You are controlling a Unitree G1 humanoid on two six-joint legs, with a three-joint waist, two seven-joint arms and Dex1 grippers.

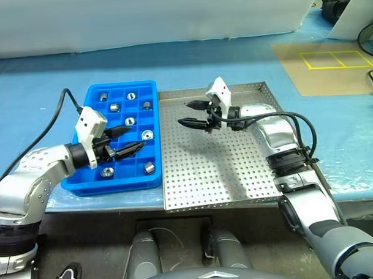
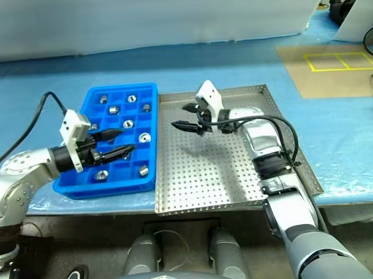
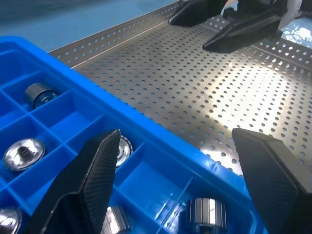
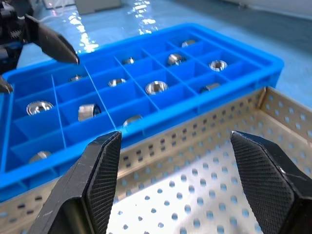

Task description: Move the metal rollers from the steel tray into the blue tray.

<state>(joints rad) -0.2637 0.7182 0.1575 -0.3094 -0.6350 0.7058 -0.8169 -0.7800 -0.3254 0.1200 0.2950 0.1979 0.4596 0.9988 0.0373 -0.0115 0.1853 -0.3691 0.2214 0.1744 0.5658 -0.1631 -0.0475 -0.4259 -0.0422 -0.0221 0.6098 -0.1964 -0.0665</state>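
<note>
Head views: seeing the blue tray sitting just left of the steel tray on the blue-covered tabletop, edges touching or nearly so. Counting about twelve metal rollers sitting in separate cells of the blue tray, nothing showing on the perforated floor of the steel one. Left gripper hanging over the blue tray's right half, fingers spread and holding nothing. Right gripper hovering above the steel tray's far left part, pointing toward the blue tray, fingers parted and empty too.

Left wrist view: looking across blue cells with rollers, one lying on its side in the near cell, then the blue wall and the holed steel floor beyond; own fingers standing wide apart, the other gripper's black tips showing past them.

Right wrist view: facing the steel rim and the blue grid behind it, rollers scattered through the cells, fingers wide apart, gripping nothing
</note>
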